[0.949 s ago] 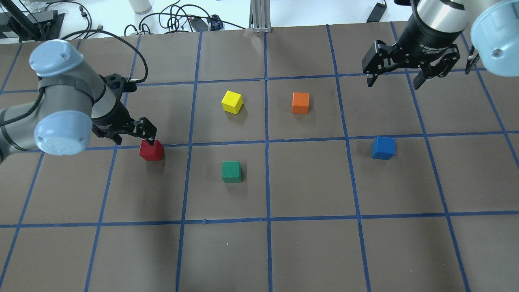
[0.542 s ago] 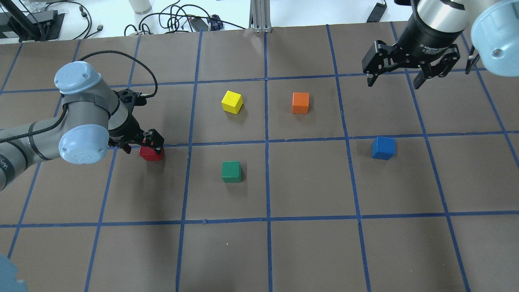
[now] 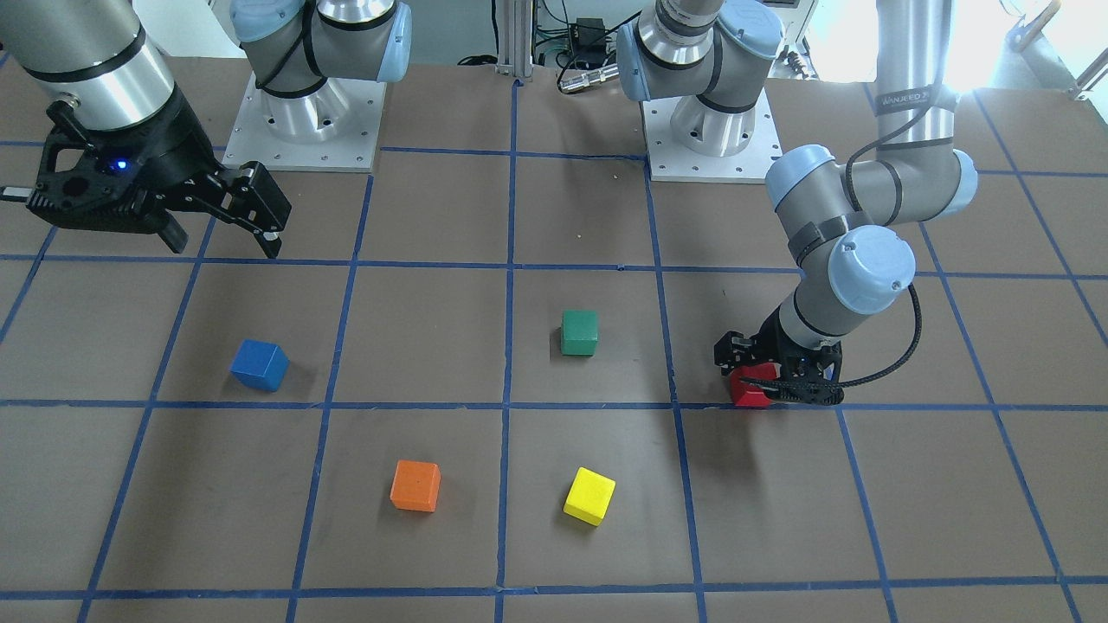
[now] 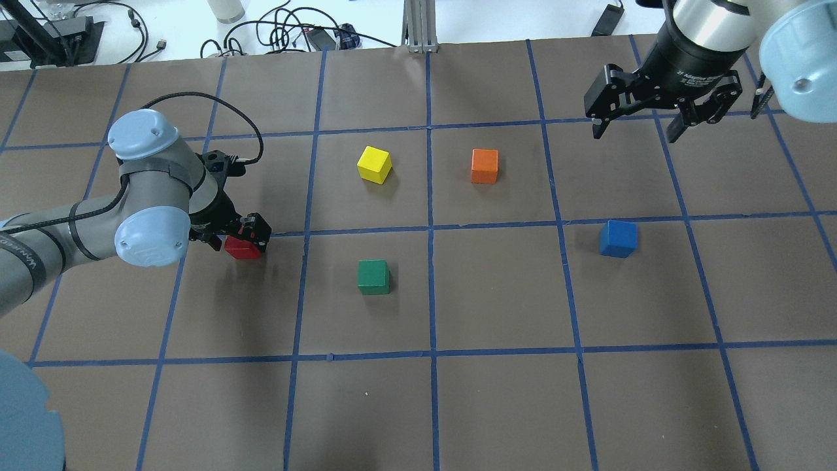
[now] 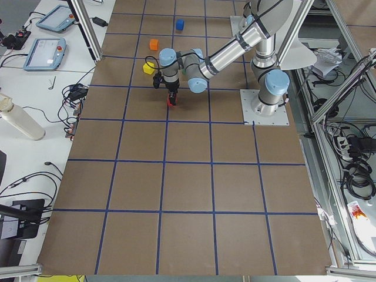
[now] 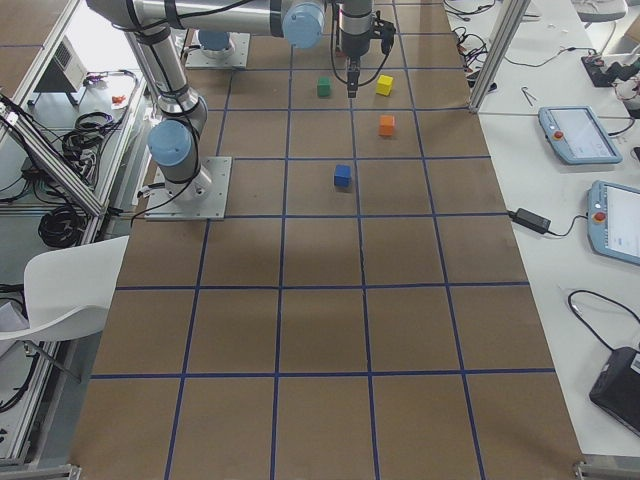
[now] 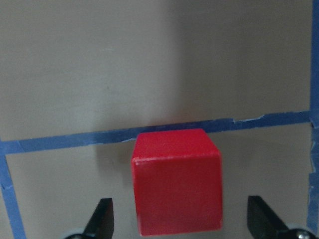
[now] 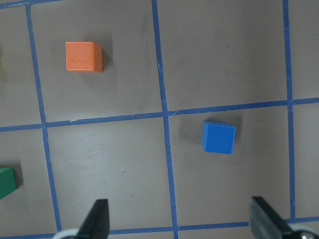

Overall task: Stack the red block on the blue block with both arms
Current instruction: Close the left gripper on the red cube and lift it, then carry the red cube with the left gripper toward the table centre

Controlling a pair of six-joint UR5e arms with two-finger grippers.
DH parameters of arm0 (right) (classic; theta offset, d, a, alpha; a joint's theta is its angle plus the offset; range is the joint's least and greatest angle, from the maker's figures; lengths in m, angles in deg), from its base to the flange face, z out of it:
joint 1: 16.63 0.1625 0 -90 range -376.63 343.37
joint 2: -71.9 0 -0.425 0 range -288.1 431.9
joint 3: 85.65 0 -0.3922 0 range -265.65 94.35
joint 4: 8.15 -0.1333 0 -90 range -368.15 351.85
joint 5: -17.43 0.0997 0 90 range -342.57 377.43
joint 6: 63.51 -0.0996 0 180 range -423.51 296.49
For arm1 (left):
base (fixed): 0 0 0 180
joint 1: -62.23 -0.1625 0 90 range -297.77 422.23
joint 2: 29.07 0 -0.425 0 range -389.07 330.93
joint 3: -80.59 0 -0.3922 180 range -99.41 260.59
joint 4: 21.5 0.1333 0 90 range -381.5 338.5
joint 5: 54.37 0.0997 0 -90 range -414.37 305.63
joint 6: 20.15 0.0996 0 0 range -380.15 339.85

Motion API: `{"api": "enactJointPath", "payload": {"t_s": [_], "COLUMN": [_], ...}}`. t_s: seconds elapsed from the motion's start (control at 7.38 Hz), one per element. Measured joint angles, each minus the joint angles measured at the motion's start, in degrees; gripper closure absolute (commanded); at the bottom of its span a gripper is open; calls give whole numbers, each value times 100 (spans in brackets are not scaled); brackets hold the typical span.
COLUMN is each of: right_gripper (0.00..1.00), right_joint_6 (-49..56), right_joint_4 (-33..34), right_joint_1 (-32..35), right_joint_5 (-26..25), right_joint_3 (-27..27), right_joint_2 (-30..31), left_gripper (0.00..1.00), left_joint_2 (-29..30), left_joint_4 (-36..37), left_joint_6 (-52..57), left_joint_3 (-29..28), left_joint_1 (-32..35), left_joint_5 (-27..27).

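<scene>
- The small solid matte red cube (image 7: 177, 181) sits flat on the brown paper tabletop (image 4: 497, 392), between the two fingers of the black two-finger left hand (image 7: 182, 221). One edge lies just beside a blue tape line.
- That left hand is spread wide around the cube. In its wrist view we see bare tabletop on either side of the cube, so neither finger touches it and nothing is gripped.
- We judge the cube light, rigid and not fragile. Its painted faces look smooth enough to slide under a weak pinch.
- We would take hold on the two opposite side faces that face the fingers, low and centred, so the cube does not twist as the fingers meet it.
- The small solid matte blue cube (image 4: 618, 238) is well apart from the left hand. It lies below the black right hand (image 4: 634, 134) and out ahead of its fingertips, not between them.
- The right hand hangs high above the tabletop, fingers spread and empty.
- We count five cubes, one of each colour: red, blue, a green cube (image 4: 373, 277), a yellow cube (image 4: 374, 163) and an orange cube (image 4: 484, 165).
- All five stand apart and none is stacked.
- We count two hands, one on each arm.
</scene>
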Motion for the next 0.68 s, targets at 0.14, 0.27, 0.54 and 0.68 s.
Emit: {"api": "enactJointPath", "payload": {"t_s": [0.14, 0.27, 0.54, 0.68], "right_gripper": [0, 0, 0, 0], "right_joint_6": [2, 1, -45, -56], "right_joint_4": [2, 1, 29, 59], "right_joint_1": [0, 0, 0, 0], "right_joint_5": [0, 0, 4, 0], "right_joint_3": [-3, -3, 3, 0], "right_joint_2": [3, 6, 7, 7], "left_gripper": [90, 91, 93, 95], "left_joint_2": [-7, -32, -166, -198], "left_joint_4": [9, -16, -236, -480], "left_joint_6": [-22, -39, -168, -392], "left_joint_3": [-35, -100, -330, -554], "left_joint_1": [12, 45, 211, 383], "left_joint_5": [3, 8, 93, 105]}}
